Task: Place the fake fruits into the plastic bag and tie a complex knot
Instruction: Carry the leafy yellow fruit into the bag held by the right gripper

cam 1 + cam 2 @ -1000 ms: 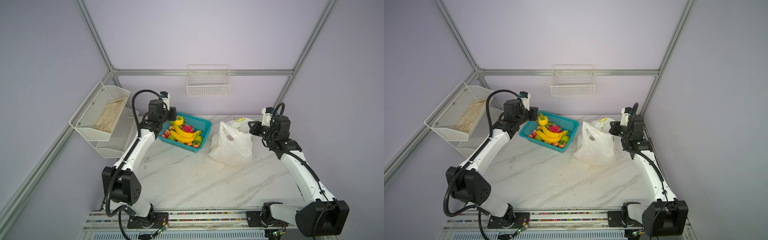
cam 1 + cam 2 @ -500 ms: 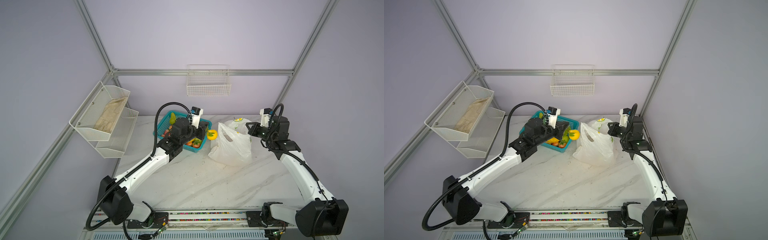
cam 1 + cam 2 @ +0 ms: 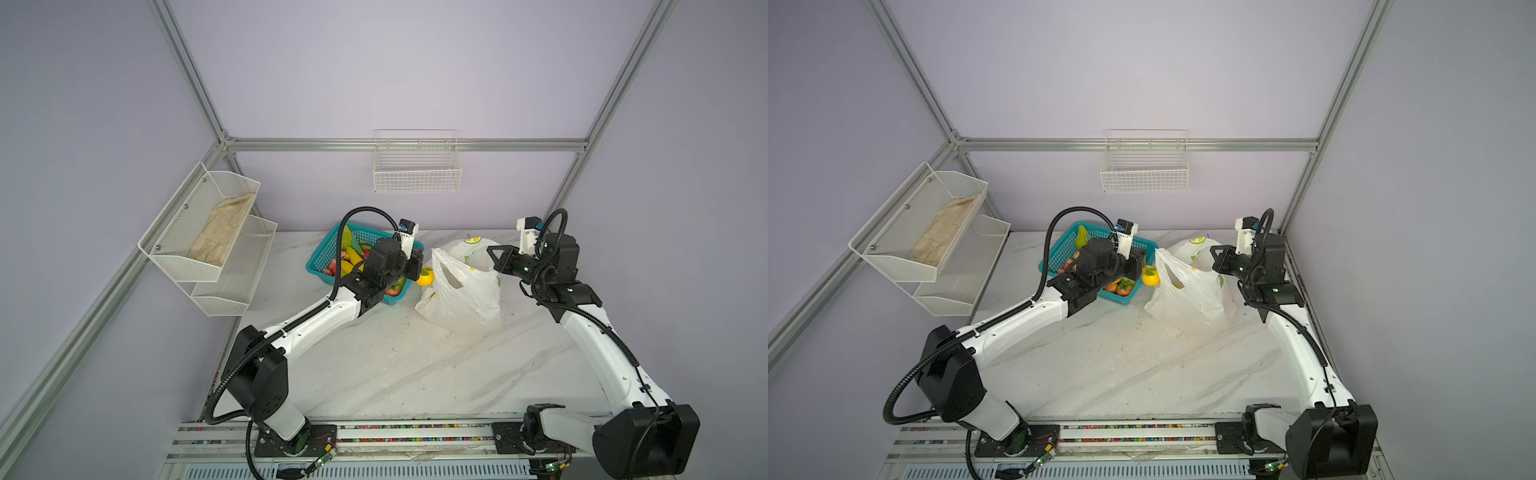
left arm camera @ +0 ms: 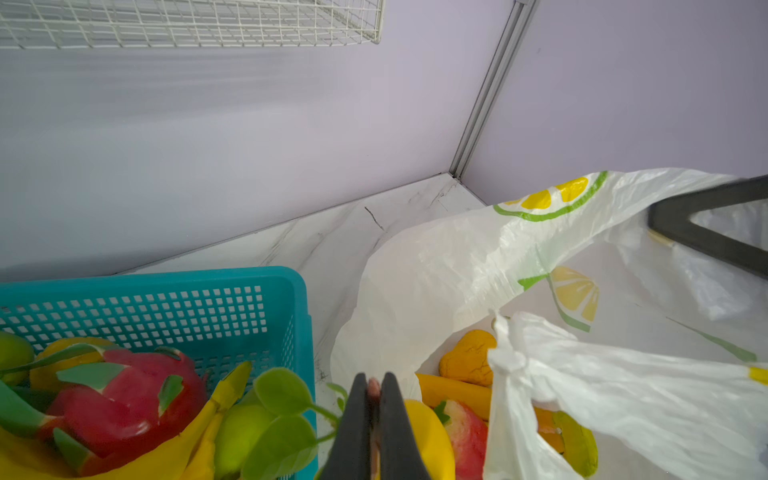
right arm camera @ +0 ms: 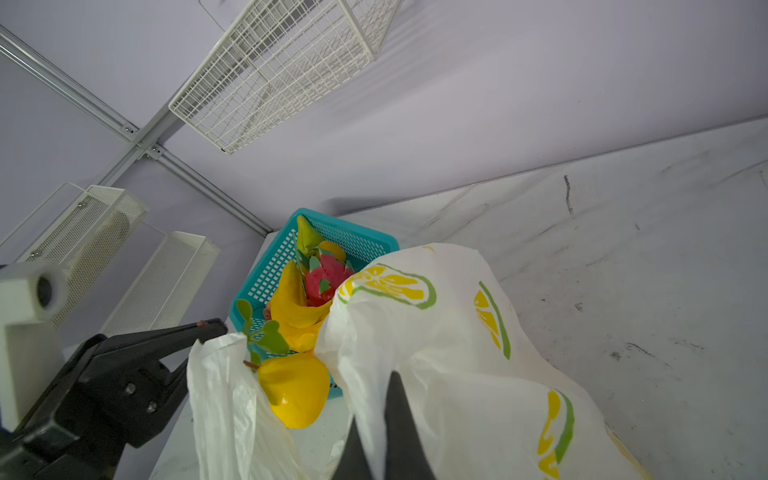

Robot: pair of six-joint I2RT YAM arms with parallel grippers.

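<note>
Yellow fruit (image 5: 297, 390), pinched by its stem in your left gripper (image 4: 374, 386), has swung from the teal basket (image 3: 328, 257) to the mouth of the plastic bag (image 3: 465, 291). Your right gripper (image 3: 495, 254) clamps its rim open. Release looks next.

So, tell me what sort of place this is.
Probably a robotics lab cell: an aluminium frame encloses plain lilac walls, and two arms stand on a rail at a marble-look table.

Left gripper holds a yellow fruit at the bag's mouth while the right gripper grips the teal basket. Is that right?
No. The right gripper is shut on the plastic bag, not the teal basket, as the right wrist view shows. The rest holds.
</note>
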